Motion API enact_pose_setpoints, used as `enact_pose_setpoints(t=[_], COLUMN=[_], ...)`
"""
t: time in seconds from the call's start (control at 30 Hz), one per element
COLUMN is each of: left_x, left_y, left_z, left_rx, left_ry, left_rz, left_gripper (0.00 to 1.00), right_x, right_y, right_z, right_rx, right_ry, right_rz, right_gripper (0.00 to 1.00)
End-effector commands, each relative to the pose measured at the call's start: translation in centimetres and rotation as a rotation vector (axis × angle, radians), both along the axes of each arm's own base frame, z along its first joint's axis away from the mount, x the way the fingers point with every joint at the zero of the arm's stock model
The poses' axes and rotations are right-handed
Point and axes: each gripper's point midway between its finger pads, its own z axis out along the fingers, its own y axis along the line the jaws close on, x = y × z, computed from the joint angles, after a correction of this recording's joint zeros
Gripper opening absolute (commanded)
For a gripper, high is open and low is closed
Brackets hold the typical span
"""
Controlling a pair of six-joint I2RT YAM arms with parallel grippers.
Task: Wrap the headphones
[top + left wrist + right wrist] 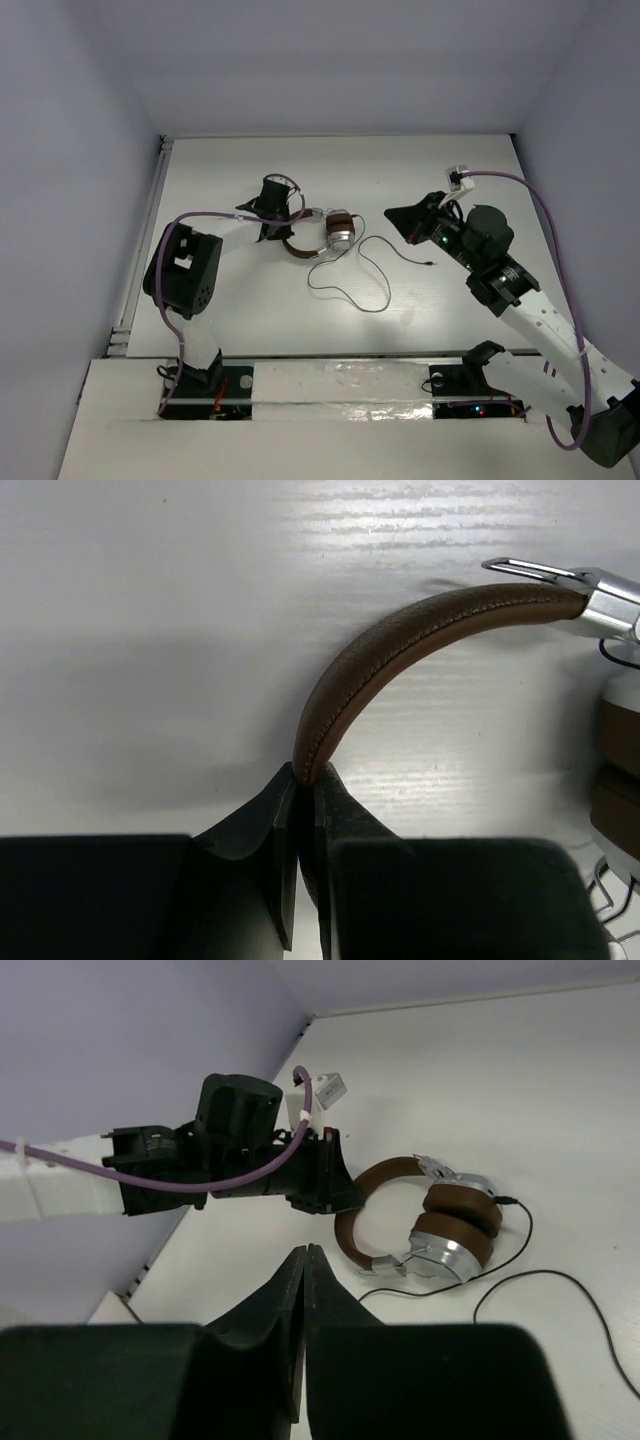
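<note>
**Left pincer** [305,778]: black two-finger jaws closed almost fully on the curved brown leather-like headband [400,645] of the small over-ear headphones [335,238], gripping it edge-on along the arc. The silver earcups with brown pads [455,1225] lie stacked together to this pincer's right, resting on the white surface [250,330] near its middle. From them the long thin dark cord [372,285] trails in loose loops over the surface toward the right arm, its plug end free.

**Right pincer** [303,1260]: jaws shut against each other, holding nothing, hanging well apart from the earcups on the far side of the cord.

**Handling, as judged:** the headphones appear light. The headband looks springy and its padded skin should give sure purchase, so it serves as the anchor. The cord is limp and slender, liable to slip or kink. It is best taken near the plug end and wound round the earcups or band without strain at its root.
</note>
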Motion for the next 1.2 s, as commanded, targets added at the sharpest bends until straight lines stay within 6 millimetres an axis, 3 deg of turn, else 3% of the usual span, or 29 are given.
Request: enact_pose_setpoints(t=[0.0, 0.07, 0.13, 0.27, 0.3, 0.33, 0.4, 0.43, 0.5, 0.53, 0.6, 0.63, 0.7, 0.73, 0.87, 1.13, 1.17], left_x=[0.2, 1.0, 1.3, 1.4, 1.4, 1.7, 1.5, 1.5, 1.8, 1.8, 1.9, 1.9, 2.1, 1.8, 1.8, 0.8, 0.6], left_y=[-1.0, -1.5, -1.9, -2.0, -2.0, -1.6, -2.2, -1.9, -2.0, -1.6, -1.9, -1.6, -1.8, -1.7, -1.9, -1.7, -1.7], left_z=[6.5, 12.9, 18.0, 26.7, 28.1, 30.9, 33.3, 35.6, 37.1, 39.0, 40.2, 42.0, 43.1, 44.6, 46.4, 48.7, 49.0], left_rx=[-0.072, -0.116, -0.135, -0.18, -0.199, -0.217, -0.251, -0.267, -0.282, -0.298, -0.337, -0.355, -0.375, -0.381, -0.415, -0.477, -0.483], left_ry=[-0.102, -0.208, -0.276, -0.394, -0.412, -0.458, -0.495, -0.535, -0.552, -0.584, -0.591, -0.621, -0.628, -0.653, -0.68, -0.722, -0.728], left_rz=[-0.032, -0.055, -0.086, -0.137, -0.149, -0.146, -0.174, -0.174, -0.191, -0.192, -0.222, -0.228, -0.242, -0.246, -0.268, -0.308, -0.312], left_gripper=[0.0, 0.0, 0.0, 0.0, 0.0, 0.0, 0.0, 0.0, 0.0, 0.0, 0.0, 0.0, 0.0, 0.0, 0.0, 0.0, 0.0], right_x=[-0.1, -0.6, -1.0, -1.2, -1.1, -0.7, -0.2, -0.1, 0.2, 0.3, 1.0, 1.5, 2.9, 3.3, 4.3, 7.9, 8.7], right_y=[0.7, 1.4, 2.0, 3.5, 3.6, 3.9, 4.1, 4.2, 4.5, 4.6, 4.6, 4.5, 4.4, 4.5, 6.3, 6.6, 7.0], right_z=[1.2, 1.5, 2.4, 2.3, 2.4, 1.9, 1.7, 1.6, 1.3, 1.3, 0.7, 0.1, -1.3, -1.6, -4.0, -6.1, -7.7], right_rx=[0.007, 0.008, 0.031, 0.032, 0.031, 0.024, 0.014, 0.009, -0.001, -0.009, -0.037, -0.051, -0.093, -0.097, -0.081, -0.123, -0.143], right_ry=[-0.051, -0.077, -0.119, -0.117, -0.119, -0.109, -0.111, -0.115, -0.129, -0.136, -0.154, -0.148, -0.13, -0.126, -0.078, -0.132, -0.102], right_rz=[0.031, 0.084, 0.128, 0.216, 0.219, 0.221, 0.219, 0.221, 0.236, 0.24, 0.22, 0.204, 0.165, 0.158, 0.218, 0.133, 0.133], right_gripper=[0.0, 0.0, 0.0, 0.04, 0.16, 0.27, 0.53, 0.59, 0.72, 0.74, 0.8, 0.8, 0.8, 0.81, 0.8, 0.79, 0.79])
